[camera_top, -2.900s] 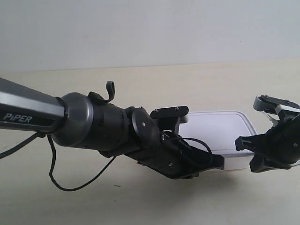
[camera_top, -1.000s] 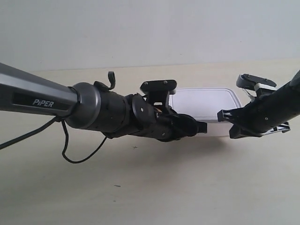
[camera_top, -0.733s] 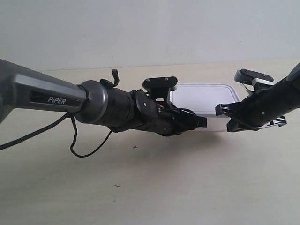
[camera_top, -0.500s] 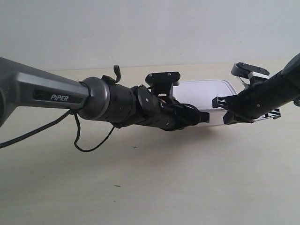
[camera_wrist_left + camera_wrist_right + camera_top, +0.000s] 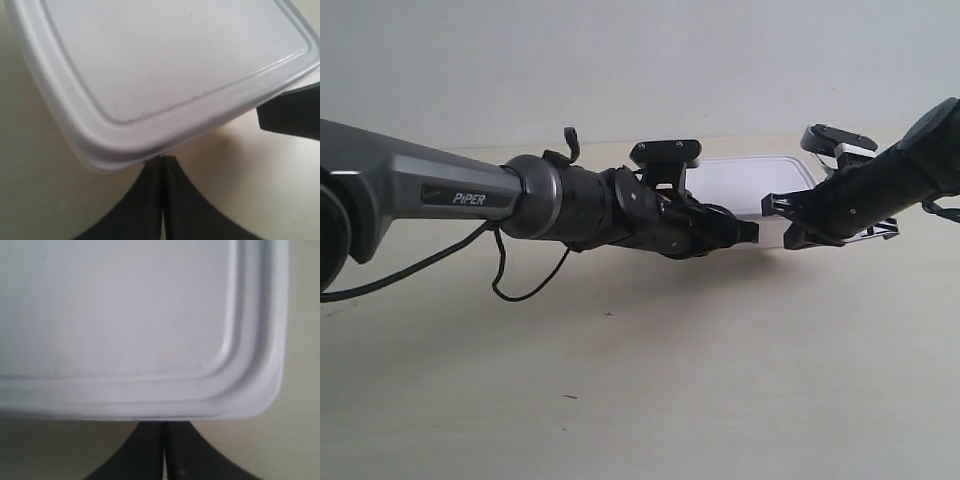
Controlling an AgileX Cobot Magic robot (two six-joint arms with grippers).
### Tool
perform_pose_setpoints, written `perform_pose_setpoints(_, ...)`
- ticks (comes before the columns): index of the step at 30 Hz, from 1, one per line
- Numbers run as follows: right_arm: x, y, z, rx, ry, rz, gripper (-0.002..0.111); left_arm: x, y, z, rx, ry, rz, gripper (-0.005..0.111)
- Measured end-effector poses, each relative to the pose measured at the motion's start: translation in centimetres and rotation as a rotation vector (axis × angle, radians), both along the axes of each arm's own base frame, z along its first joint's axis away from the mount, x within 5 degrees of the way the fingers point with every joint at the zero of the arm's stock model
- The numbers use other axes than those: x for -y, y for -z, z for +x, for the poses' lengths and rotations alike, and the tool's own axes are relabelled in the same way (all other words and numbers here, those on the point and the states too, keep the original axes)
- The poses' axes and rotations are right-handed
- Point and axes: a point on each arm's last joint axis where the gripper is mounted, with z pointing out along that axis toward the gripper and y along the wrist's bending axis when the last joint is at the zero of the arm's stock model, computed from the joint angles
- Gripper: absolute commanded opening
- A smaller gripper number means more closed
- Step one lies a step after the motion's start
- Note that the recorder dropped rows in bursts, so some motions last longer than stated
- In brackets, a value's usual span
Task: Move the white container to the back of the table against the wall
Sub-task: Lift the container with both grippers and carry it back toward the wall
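The white container (image 5: 745,180) lies flat on the table (image 5: 670,380), far back and close to the wall (image 5: 620,60); whether it touches the wall I cannot tell. In the left wrist view its lid (image 5: 165,65) takes up the upper part of the frame. My left gripper (image 5: 162,158) is shut and empty, its tips against the box's near edge by a rounded corner. My right gripper (image 5: 164,424) is likewise shut and empty, pressed to the near edge of the container (image 5: 125,325) beside its other corner. In the exterior view, both grippers (image 5: 748,232) (image 5: 782,222) meet the box's front side.
A loose black cable (image 5: 525,290) hangs under the arm at the exterior view's left. The other gripper's black finger (image 5: 290,115) shows in the left wrist view. Small dark specks (image 5: 568,397) dot the pale tabletop.
Both arms have stretched farther back with shut grippers against the container's front. The container has slid away across the table toward the wall.
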Motion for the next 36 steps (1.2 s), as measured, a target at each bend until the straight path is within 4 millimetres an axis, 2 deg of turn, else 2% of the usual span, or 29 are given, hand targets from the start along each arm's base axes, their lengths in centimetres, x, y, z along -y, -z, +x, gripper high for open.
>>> perform_pose_setpoints(8, -0.1, -0.1, 1.3, 0.028, -0.002, 0.003, 0.000, -0.4, 0.1, 0.6, 0.026, 0.010, 0.023, 0.000)
perform_pose_setpoints(14, -0.2, 0.2, 2.1, 0.030, -0.007, 0.011, 0.000, -0.9, 0.2, 1.5, 0.047, 0.005, 0.032, 0.000)
perform_pose_setpoints(20, -0.4, 0.5, 2.9, 0.031, -0.009, 0.024, 0.000, -0.5, -0.1, 2.7, 0.075, 0.007, 0.019, 0.000)
perform_pose_setpoints(24, -0.4, 0.2, 3.2, 0.044, -0.010, 0.026, 0.000, -0.3, 0.0, 3.7, 0.087, 0.006, 0.007, 0.000)
perform_pose_setpoints(32, -0.5, -1.1, 4.4, 0.099, -0.016, 0.024, 0.000, -0.1, -0.4, 4.3, 0.118, 0.017, 0.008, 0.000)
perform_pose_setpoints(36, -0.6, -0.9, 5.1, 0.104, -0.021, 0.029, 0.000, -0.8, -0.4, 4.8, 0.118, 0.003, 0.010, 0.000)
